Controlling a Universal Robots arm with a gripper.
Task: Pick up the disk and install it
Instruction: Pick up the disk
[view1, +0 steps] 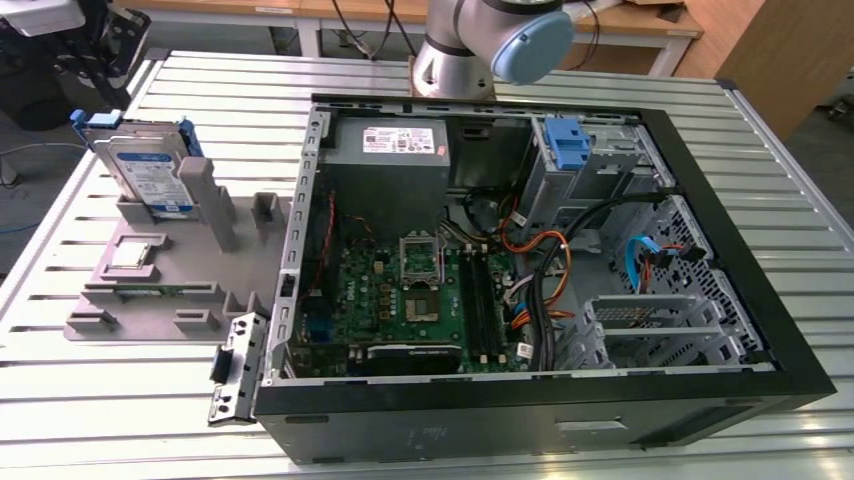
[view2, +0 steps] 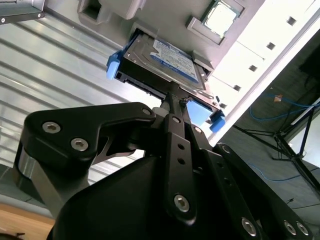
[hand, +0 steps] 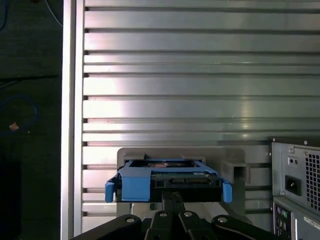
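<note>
The disk (view1: 140, 170) stands upright on its edge in a slot of the grey fixture (view1: 174, 290) at the exterior view's left. It is a silver drive with a white-and-blue label in a blue carrier. My gripper (view1: 107, 65) hangs just above and behind its top edge. In both wrist views the disk (view2: 165, 57) (hand: 170, 180) lies straight ahead of the gripper (view2: 169, 100) (hand: 172, 196). The black fingers meet at their tips close to the carrier's edge, with nothing between them.
An open computer case (view1: 747, 330) lies on the slatted metal table (view1: 120, 410), with its motherboard, cables and an upright blue latch (view1: 567, 145) inside. A small square chip (view1: 130, 255) rests on the fixture. The arm's base (view1: 461, 50) stands behind the case.
</note>
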